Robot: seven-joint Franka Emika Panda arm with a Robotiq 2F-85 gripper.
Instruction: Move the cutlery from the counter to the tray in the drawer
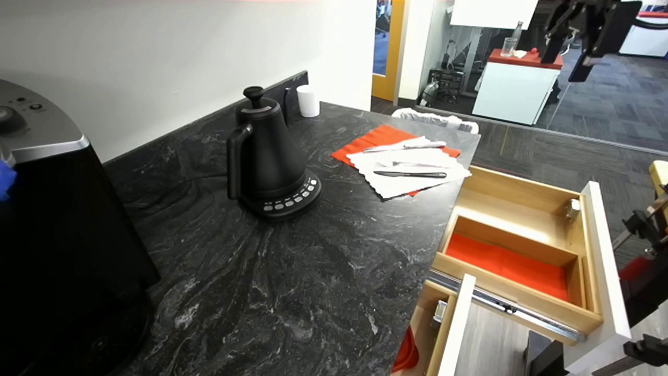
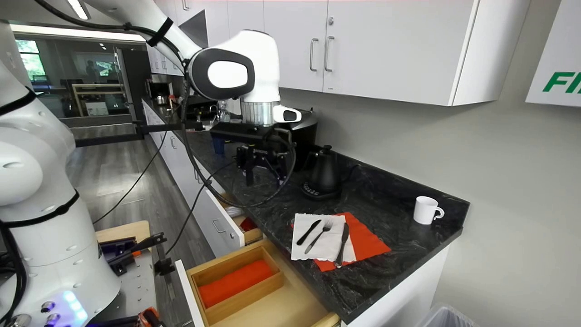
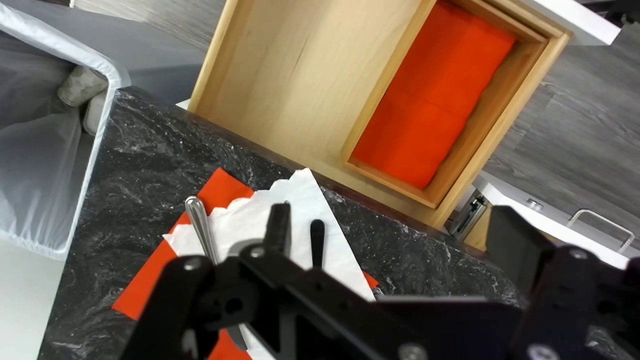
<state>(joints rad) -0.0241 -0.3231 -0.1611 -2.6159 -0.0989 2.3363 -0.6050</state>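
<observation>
My hand (image 2: 264,180), one: spread wide, aloft. Cutlery (image 2: 309,232), as I count it: two knives (image 2: 342,244), one fork (image 2: 318,238), on white and red napkins (image 2: 367,240) on the surface (image 2: 383,195). Tray (image 2: 248,294): inside the pulled-out drawer (image 2: 274,309).

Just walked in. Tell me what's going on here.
A robot arm is meant to move two knives and a fork from the counter to a tray. Its gripper hangs open in the air, holding nothing. All three lie on red and white napkins; the drawer stands open with the tray inside, none of them in it yet.
</observation>
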